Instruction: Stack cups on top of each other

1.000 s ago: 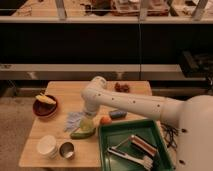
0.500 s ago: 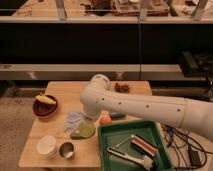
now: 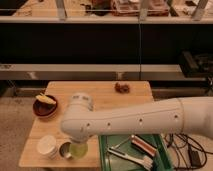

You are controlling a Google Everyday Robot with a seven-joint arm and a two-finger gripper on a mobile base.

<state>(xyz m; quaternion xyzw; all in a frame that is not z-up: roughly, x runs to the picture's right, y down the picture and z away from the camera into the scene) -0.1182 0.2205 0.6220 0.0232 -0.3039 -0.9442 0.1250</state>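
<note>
Camera view: wooden table point(image 3: 107, 100) with a white arm point(image 3: 130, 122) reaching across from the right. Gripper point(image 3: 76, 141) low at the near left edge, mostly hidden under the arm's round joint, holding the light-green cup point(image 3: 78, 149). Steel cup point(image 3: 65, 149) just left of the green one, white cup point(image 3: 47, 145) next beyond. Dark red bowl point(image 3: 45, 106) farther back on the left. Green tray point(image 3: 106, 159) to the right, holding utensils point(image 3: 134, 150).
</note>
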